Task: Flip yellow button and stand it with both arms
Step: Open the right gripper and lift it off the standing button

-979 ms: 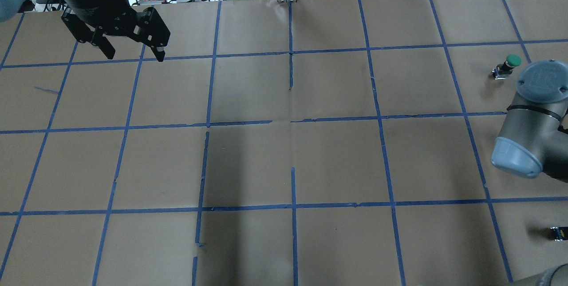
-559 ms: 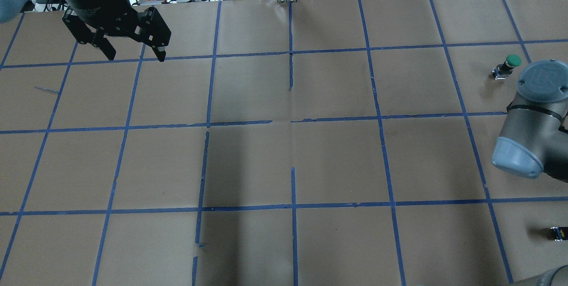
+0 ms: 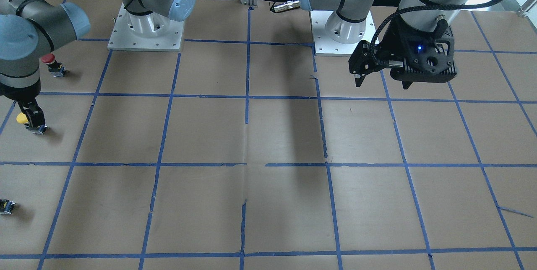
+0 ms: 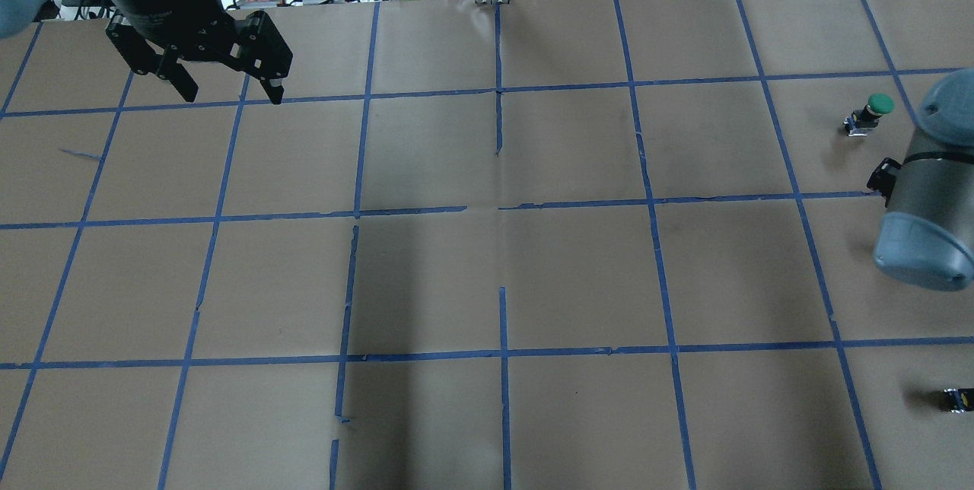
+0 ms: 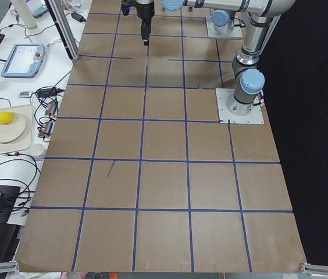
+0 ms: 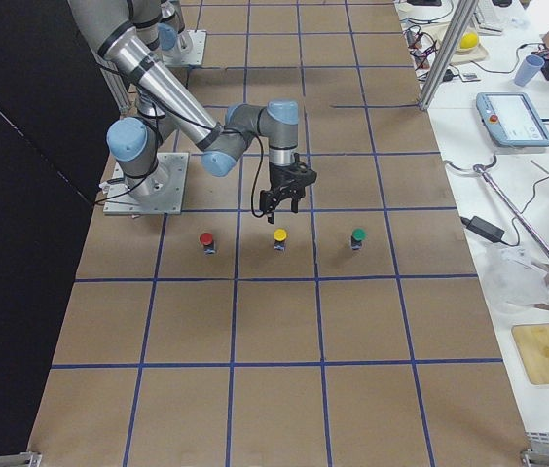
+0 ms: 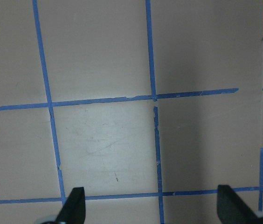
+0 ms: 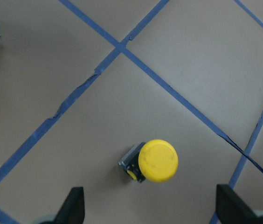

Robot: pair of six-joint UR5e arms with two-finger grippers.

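The yellow button (image 8: 157, 160) stands cap up on the brown paper, and it also shows in the front view (image 3: 22, 118) and the right side view (image 6: 279, 236). In the overhead view the right arm hides it. My right gripper (image 8: 152, 210) hangs above it, open and empty, with one finger on each side and neither touching it. In the side view the right gripper (image 6: 284, 195) is clearly above the cap. My left gripper (image 4: 230, 94) is open and empty, high over the far left of the table. It also shows in the front view (image 3: 381, 83).
A red button (image 3: 48, 58) and a green button (image 4: 879, 103) stand on either side of the yellow one. The red button's black base shows at the overhead view's right edge. Blue tape lines grid the paper. Cables and a plate lie beyond the far edge.
The right arm's elbow has shifted right and toward the far side in the overhead view. The left gripper has barely moved and stays open.
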